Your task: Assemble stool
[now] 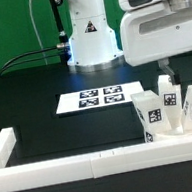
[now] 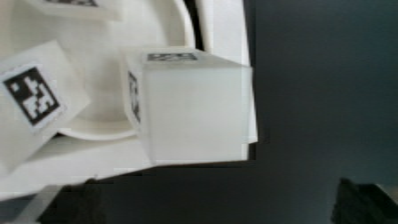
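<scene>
3 stool legs [image 1: 170,108] stand clustered at the exterior view's right, against the white border rail [image 1: 85,163]. The gripper [image 1: 166,75] hangs above them, open. Dark table [image 1: 32,89] lies open leftward.

Robotics lab: arm base [image 1: 87,35] on black table [image 1: 28,95], marker board [image 1: 100,97], white border rail [image 1: 66,168].

Three white stool legs [image 1: 171,112] stand clustered at the bench's front edge toward the exterior view's right, each carrying black-and-white square tags. One marker board [image 1: 100,97] lies mid-bench with four tags on it, and one long white border rail [image 1: 95,162] runs along the front edge.
</scene>
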Robot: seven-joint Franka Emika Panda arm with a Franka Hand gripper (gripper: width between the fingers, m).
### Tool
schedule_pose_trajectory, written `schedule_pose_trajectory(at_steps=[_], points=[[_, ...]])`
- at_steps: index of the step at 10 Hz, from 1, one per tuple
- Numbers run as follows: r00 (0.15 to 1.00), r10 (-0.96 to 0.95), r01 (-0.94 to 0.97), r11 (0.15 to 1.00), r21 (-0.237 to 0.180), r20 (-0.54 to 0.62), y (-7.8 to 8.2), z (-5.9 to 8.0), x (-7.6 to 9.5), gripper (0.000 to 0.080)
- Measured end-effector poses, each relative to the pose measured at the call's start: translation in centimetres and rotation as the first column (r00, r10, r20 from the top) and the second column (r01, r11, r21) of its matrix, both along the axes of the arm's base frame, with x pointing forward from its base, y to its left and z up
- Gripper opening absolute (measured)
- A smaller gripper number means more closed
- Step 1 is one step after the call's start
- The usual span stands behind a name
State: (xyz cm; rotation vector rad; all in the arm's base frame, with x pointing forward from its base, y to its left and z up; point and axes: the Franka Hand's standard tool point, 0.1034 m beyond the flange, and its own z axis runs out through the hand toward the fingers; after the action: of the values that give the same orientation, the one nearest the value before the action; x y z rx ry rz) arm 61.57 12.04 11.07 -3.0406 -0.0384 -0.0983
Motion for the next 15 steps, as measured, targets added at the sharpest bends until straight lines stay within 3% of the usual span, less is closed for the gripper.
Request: schedule_pose_trajectory(at_steps=[2,5,8,10,12,15], points=[[0.943,0.334,-0.334,0.942,-0.044,-0.018,0.9,-0.1,-0.7,0.0649],[0.880,0.475,-0.475,0.878,-0.065,-0.015,0.4,-0.1,-0.6,0.0649],[0.750,0.661,-0.660,0.744,-0.108,-0.023,-0.3,-0.3,-0.4,0.0649],[0.553,0.832,-0.824,0.539,-0.174,-0.041,-0.3,-1.9,-0.9,0.0649],[0.471,0.880,-0.870,0.452,-0.198,-0.062,0.4,-3.2,-1.5,0.0649],[0.409,0.909,-0.901,0.386,-0.200,-0.086,-0.3,-4.0,-1.6,0.0649]])
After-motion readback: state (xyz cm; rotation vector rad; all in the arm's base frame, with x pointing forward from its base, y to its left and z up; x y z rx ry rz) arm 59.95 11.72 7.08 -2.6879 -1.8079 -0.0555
